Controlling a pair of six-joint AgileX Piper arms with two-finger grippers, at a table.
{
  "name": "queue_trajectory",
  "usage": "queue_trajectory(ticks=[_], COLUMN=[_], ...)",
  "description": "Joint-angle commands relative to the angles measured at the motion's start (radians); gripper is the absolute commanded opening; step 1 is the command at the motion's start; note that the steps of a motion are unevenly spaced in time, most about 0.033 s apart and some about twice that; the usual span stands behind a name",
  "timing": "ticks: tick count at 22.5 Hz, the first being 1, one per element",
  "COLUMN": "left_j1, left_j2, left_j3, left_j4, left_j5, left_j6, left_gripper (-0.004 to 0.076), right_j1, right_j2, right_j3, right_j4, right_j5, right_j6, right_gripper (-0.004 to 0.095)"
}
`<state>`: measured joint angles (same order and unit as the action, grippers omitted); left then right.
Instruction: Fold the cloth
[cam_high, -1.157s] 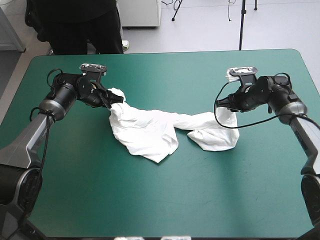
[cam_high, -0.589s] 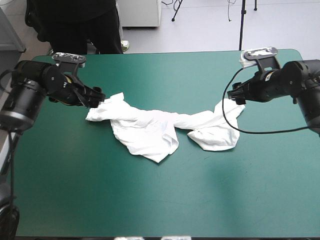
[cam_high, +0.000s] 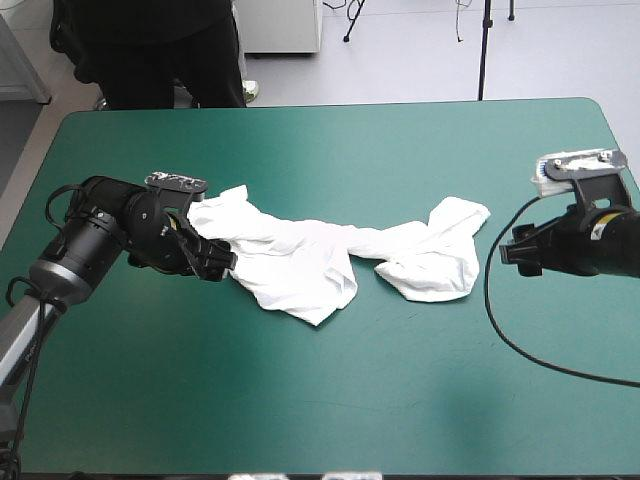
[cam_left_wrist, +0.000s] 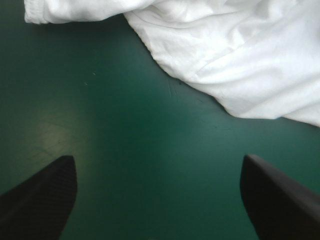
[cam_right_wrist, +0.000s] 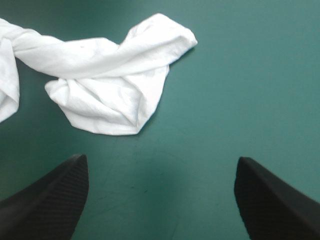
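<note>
**Table.** A table with a teal-green cover (cam_high: 330, 400) carries a single item.

**Task item.** A white short-sleeved cotton T-shirt (cam_high: 300, 268) lies crumpled and twisted like a rope. It is neither spread flat nor folded. Its long axis runs left to right across the middle of the table. A broad lobe sits at the left, a narrow twisted waist at the centre and a smaller bunched lobe at the right. A thin tongue of cloth reaches toward the far left.

**Left gripper.** The left gripper (cam_high: 214, 263) hovers well above the left lobe's near-left edge. Its wrist view shows the black fingers (cam_left_wrist: 47, 192) spread wide over bare cover, holding nothing. The cloth's edge lies just ahead of them, not between them. It is not in contact with the cloth.

**Right gripper.** The right gripper (cam_high: 520, 256) stands apart from the right lobe, out toward the table's right edge. Its fingers are also spread and empty, with a strip of cover between them and the cloth.

**Assessment.** The left arm is the nearer. Either regrasp would mean closing inward along the garment's long axis. Folding appears not yet begun, and the shirt likely needs untwisting and flattening first.
</note>
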<state>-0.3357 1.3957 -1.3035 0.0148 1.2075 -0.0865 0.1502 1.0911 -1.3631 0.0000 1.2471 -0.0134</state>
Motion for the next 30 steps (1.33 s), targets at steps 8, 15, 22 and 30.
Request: queue_trajectory(ticks=[8,15,22,30], left_j1=[-0.004,-0.002,-0.002,-0.002], left_j2=[0.084,0.263,0.357,0.392], left_j3=[0.009,0.009,0.009,0.009], left_j4=[-0.069,-0.06,-0.074,-0.119], left_j5=[-0.136,-0.224,-0.302,-0.299], left_j6=[-0.023,-0.025,-0.025,-0.018], left_gripper=[0.064,0.064,0.0622,0.0271], right_j1=[0.002,0.002,0.002,0.002], right_j2=[-0.065,-0.065,-0.063,-0.044], right_j3=[0.082,0.082,0.14,0.354], right_j4=[-0.039,-0.039,-0.035,0.02], right_j5=[-0.032,-0.032,-0.085,-0.275], right_j6=[0.02,0.02,0.02,0.013], right_gripper=[0.0742,0.0742,0.074,0.0738])
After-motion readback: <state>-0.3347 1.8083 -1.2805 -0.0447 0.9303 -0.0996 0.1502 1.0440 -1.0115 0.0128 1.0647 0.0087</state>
